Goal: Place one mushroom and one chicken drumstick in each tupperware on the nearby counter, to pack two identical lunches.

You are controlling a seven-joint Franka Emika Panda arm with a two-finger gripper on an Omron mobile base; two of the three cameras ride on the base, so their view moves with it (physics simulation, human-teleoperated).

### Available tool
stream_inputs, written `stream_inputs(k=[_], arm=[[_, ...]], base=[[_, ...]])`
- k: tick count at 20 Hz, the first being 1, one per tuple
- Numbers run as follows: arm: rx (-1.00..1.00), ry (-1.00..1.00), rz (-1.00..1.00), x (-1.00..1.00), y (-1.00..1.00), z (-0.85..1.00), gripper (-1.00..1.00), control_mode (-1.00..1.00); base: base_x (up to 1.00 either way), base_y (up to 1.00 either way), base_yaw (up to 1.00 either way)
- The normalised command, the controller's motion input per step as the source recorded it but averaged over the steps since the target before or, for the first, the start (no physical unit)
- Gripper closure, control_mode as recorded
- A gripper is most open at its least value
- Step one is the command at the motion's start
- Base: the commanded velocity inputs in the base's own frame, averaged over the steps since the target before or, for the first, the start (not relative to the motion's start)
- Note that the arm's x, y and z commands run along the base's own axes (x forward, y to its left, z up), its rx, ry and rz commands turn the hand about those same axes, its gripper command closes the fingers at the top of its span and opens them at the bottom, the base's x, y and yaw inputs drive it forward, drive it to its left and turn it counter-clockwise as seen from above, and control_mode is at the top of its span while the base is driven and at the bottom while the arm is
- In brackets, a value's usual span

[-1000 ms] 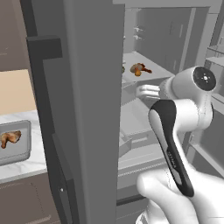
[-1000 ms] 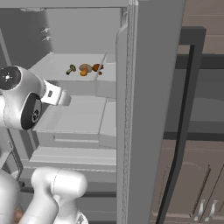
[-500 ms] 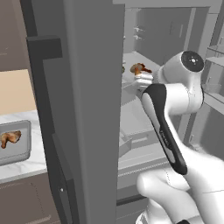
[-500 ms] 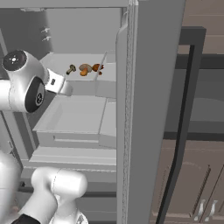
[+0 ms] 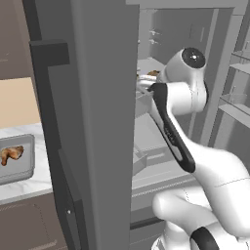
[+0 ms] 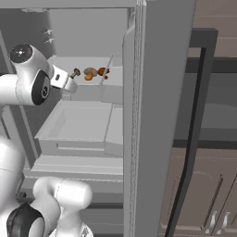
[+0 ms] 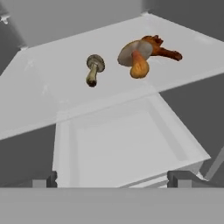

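The gripper [image 7: 112,178] stood spread wide and empty, its two fingertips [image 7: 180,178] apart above an open fridge drawer [image 7: 127,144]. On the shelf [image 7: 52,92] just beyond lay a small mushroom [image 7: 93,68], alone. Near it, a larger tan mushroom [image 7: 134,55] touched a reddish-brown chicken drumstick [image 7: 159,48], possibly overlapping it. Well apart, on the white counter [image 5: 29,183] left of the fridge door [image 5: 93,122], a grey tupperware [image 5: 17,168] held another drumstick [image 5: 10,154].
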Motion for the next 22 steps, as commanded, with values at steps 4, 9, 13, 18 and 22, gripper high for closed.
stream_inputs(k=[4, 9, 13, 18, 22], arm=[[0.0, -0.03, -0.01, 0.5, 0.08, -0.04, -1.0, -1.0], [0.0, 0.0, -0.03, 0.52, 0.01, 0.0, -1.0, -1.0], [0.0, 0.0, -0.03, 0.45, 0.03, 0.0, -1.0, -1.0], [0.0, 0.0, -0.03, 0.41, 0.06, 0.0, -1.0, -1.0], [0.0, 0.0, -0.04, 0.35, 0.07, 0.0, -1.0, -1.0]], base=[[0.0, 0.0, 0.0], [0.0, 0.0, 0.0], [0.0, 0.0, 0.0], [0.0, 0.0, 0.0], [0.0, 0.0, 0.0]])
